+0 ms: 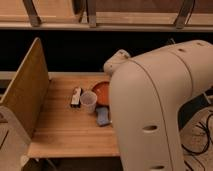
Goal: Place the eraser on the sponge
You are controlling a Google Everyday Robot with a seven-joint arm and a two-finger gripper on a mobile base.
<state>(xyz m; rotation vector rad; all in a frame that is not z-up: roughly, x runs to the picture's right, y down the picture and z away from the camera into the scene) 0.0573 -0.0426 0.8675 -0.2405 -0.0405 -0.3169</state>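
The eraser [76, 96] is a small whitish block with dark parts, lying on the wooden table left of a clear cup [88, 100]. The sponge [103, 116], a flat blue-grey pad, lies in front of the cup and to its right, partly cut off by my arm. Eraser and sponge are apart, with the cup between them. My big whitish arm link [155, 105] fills the right side. A rounded arm part [116, 61] pokes out above the table's back edge. My gripper is hidden behind the arm.
An orange-red round plate [101, 91] sits behind the cup, half covered by the arm. A tall wooden side panel [25, 90] walls the table's left edge. Behind the table [65, 130] is a dark gap under a shelf.
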